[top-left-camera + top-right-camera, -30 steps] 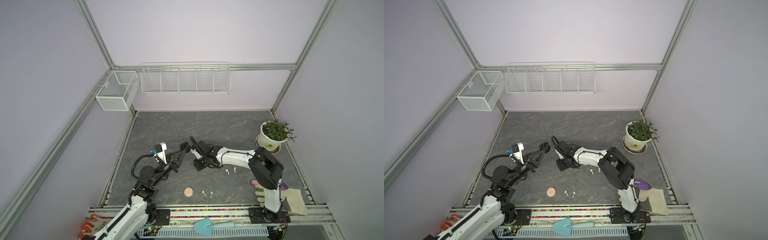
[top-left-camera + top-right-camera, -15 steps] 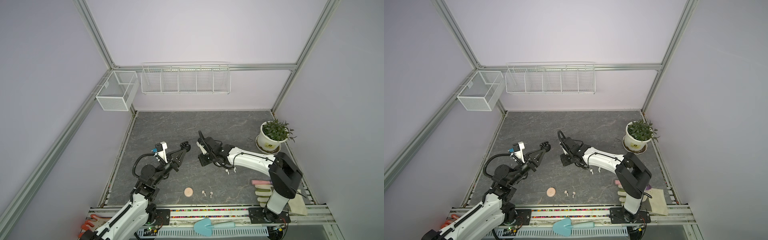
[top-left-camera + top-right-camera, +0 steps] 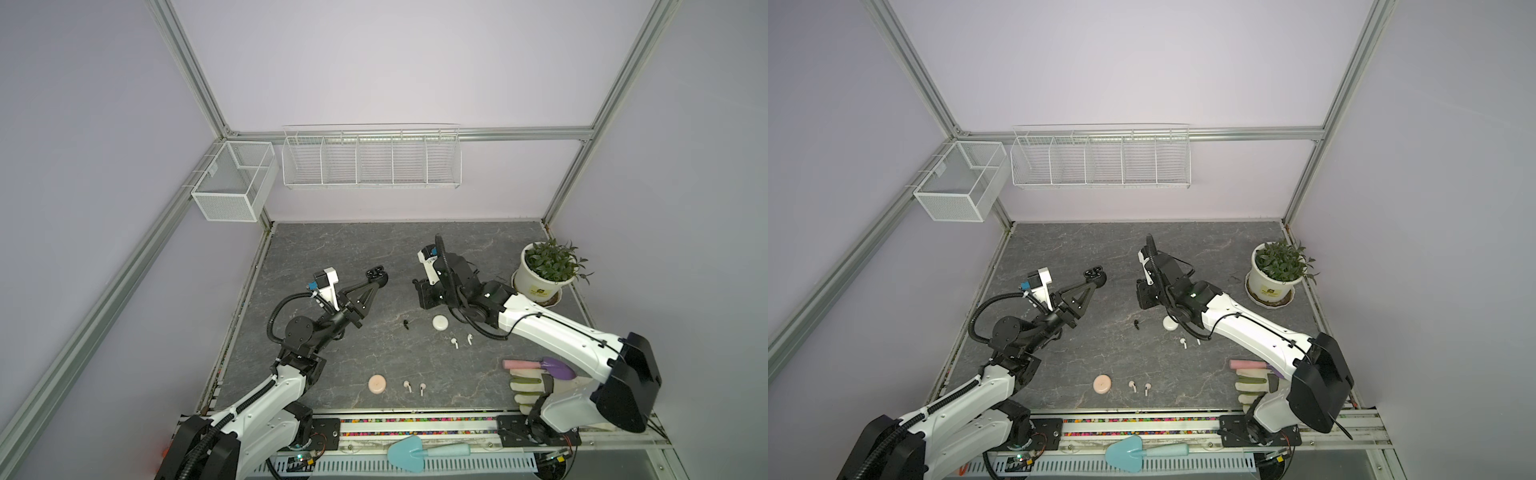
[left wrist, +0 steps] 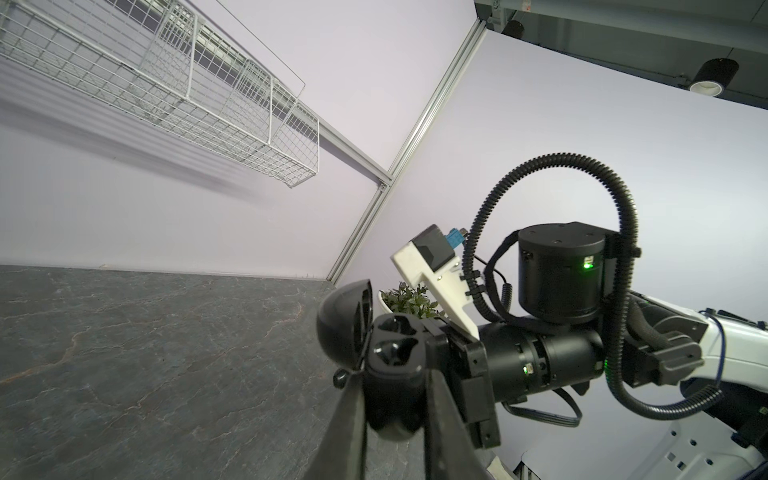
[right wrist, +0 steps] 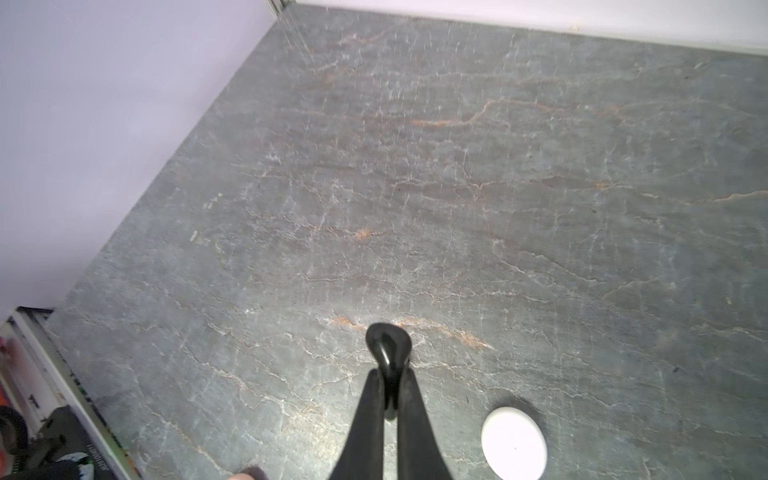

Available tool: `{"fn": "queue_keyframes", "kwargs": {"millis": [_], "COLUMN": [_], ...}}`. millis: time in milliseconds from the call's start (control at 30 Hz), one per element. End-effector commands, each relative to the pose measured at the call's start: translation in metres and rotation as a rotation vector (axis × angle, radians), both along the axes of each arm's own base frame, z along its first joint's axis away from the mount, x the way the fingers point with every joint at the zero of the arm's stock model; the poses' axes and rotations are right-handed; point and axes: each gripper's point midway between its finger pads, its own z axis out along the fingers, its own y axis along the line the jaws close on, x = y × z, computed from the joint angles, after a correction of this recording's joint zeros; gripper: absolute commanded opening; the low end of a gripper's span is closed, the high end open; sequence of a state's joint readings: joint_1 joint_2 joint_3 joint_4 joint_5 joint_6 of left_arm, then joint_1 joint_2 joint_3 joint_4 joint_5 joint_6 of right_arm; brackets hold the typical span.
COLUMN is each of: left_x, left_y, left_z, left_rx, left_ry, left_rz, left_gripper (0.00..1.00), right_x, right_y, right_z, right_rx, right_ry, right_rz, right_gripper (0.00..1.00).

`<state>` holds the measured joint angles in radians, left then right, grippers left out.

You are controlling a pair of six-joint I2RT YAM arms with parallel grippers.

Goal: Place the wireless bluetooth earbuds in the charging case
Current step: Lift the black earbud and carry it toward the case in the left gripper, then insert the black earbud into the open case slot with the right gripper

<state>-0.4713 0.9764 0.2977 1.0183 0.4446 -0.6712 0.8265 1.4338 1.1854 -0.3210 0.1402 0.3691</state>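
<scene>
In both top views the right arm's own wrist hides its fingertips, so we read that claw from the right wrist view. There the right gripper point(image 5: 388, 376) is clenched on a black earbud point(image 5: 388, 347), stem between the fingers and head protruding over the blurred slate table point(image 5: 540, 166).

The right arm's cable point(image 3: 1183, 326) partly covers the white case point(image 3: 1168, 325) in a top view. The white case and the pink case point(image 3: 377, 383) lie closed on the table, so we cannot tell their contents.

The left gripper point(image 4: 392, 374) is clamped on the black charging case point(image 4: 390, 409), raised off the table with its lid point(image 4: 343, 328) hinged open. Both sockets show as open hollows. The flowerpot point(image 3: 536, 286) holds a green plant point(image 3: 552, 259).

A second black earbud point(image 3: 406, 323) lies on the table near the white case. Two white earbuds point(image 3: 454, 343) lie just beside that case, and two pink earbuds point(image 3: 407, 386) just beside the pink case.
</scene>
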Motion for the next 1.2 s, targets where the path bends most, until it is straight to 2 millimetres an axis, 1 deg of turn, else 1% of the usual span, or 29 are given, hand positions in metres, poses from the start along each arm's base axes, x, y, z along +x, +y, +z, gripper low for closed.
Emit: {"fn": "queue_keyframes", "kwargs": {"millis": [0, 67, 133, 267, 367, 467, 667, 867, 1033, 1167], "left_x": [-0.003, -0.006, -0.010, -0.019, -0.025, -0.026, -0.027, -0.029, -0.029, -0.030], "left_y": [-0.003, -0.005, -0.008, -0.026, -0.036, -0.042, -0.045, -0.050, -0.050, -0.049], "left_z": [0.027, 0.030, 0.028, 0.024, 0.022, 0.018, 0.012, 0.009, 0.007, 0.009], "left_rx": [0.005, 0.024, 0.048, 0.111, 0.126, 0.152, 0.194, 0.207, 0.211, 0.207], "left_ry": [-0.105, -0.164, -0.235, -0.381, -0.483, -0.516, -0.572, -0.590, -0.589, -0.594], "left_rz": [-0.013, -0.010, -0.012, -0.077, -0.131, -0.160, -0.160, -0.175, -0.172, -0.171], "left_gripper": [0.00, 0.00, 0.00, 0.00, 0.00, 0.00, 0.00, 0.00, 0.00, 0.00], "right_x": [0.000, -0.006, -0.013, -0.023, -0.033, -0.042, -0.059, -0.072, -0.083, -0.087], "right_y": [-0.001, 0.002, 0.006, 0.006, 0.010, 0.014, 0.025, 0.039, 0.040, 0.041], "right_z": [0.036, 0.058, 0.077, 0.110, 0.126, 0.134, 0.141, 0.135, 0.129, 0.122], "right_rx": [0.053, 0.084, 0.107, 0.137, 0.160, 0.176, 0.248, 0.272, 0.275, 0.256], "right_ry": [-0.103, -0.160, -0.217, -0.319, -0.375, -0.421, -0.479, -0.481, -0.506, -0.508], "right_rz": [0.011, 0.039, 0.068, 0.113, 0.163, 0.211, 0.324, 0.437, 0.503, 0.546], "right_gripper": [0.07, 0.07, 0.07, 0.07, 0.07, 0.07, 0.07, 0.07, 0.07, 0.07]}}
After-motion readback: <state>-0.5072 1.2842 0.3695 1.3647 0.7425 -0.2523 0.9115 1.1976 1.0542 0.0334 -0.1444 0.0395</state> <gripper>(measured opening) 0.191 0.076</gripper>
